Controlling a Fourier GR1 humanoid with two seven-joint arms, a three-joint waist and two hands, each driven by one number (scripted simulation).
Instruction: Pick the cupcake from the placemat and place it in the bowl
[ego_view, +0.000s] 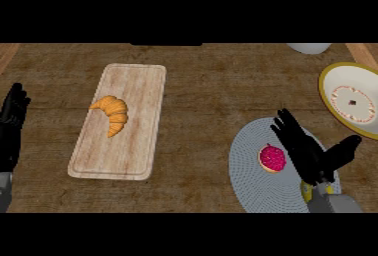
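Wooden counter filling the head view; both hands lying open, nothing held.

Largest to smallest: a pale cutting board is lying lengthwise at left, carrying a croissant near its middle. A round grey placemat is sitting at lower right, with the pink-topped cupcake resting on it. A yellow-rimmed bowl is sitting at the right edge, apart from the placemat. The right hand is hovering just beside the cupcake, fingers straight, thumb spread. The left hand is resting at the left edge, fingers up.
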